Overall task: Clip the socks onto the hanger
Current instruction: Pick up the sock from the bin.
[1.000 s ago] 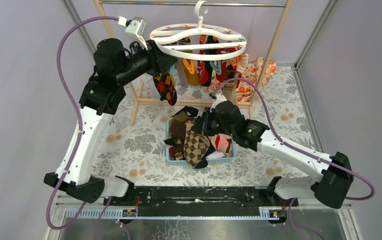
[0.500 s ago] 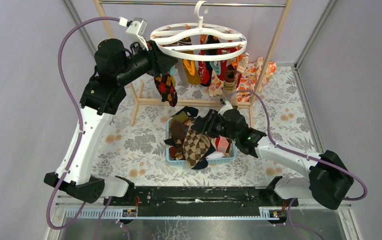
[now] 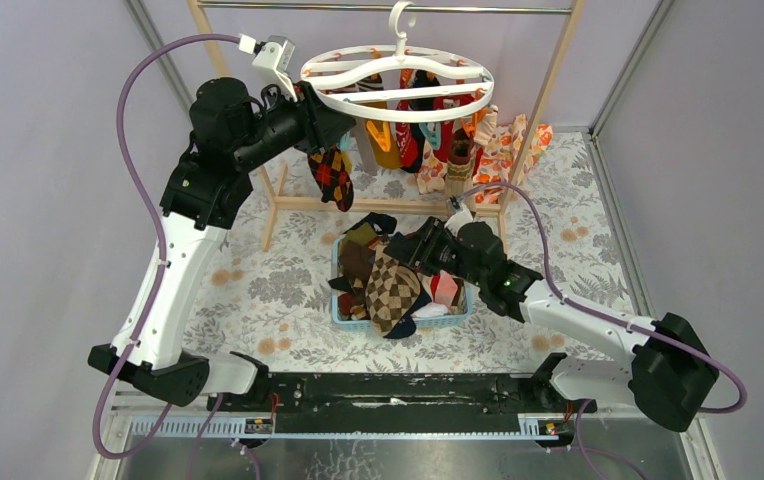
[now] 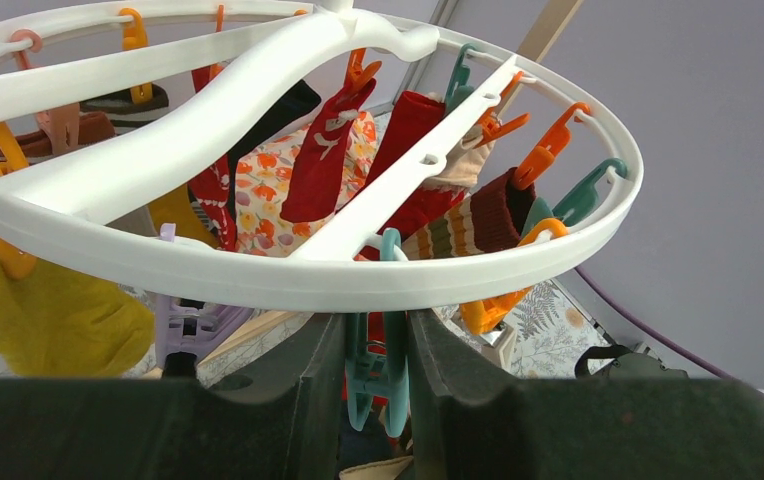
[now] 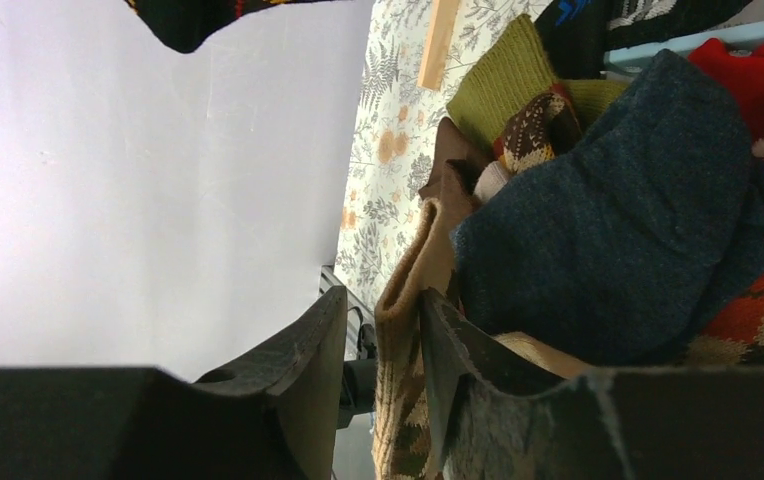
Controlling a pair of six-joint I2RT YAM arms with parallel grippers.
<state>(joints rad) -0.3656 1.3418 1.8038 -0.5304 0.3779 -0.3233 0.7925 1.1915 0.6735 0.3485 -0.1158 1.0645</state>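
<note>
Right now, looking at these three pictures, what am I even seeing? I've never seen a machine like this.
These are two robot arms, left and right, bolted to a flowered table. The wide picture looks down from above. The other two come from a camera on each wrist. The left gripper squeezes a teal clip on the white hanger, where several socks already hang. The right gripper is closing on a tan sock in the blue basket of loose socks.

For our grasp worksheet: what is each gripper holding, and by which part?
Left gripper: a teal clip on the hanger, by its lower end. Right gripper: nothing yet; it is closing on a tan sock, by its folded edge.
</note>
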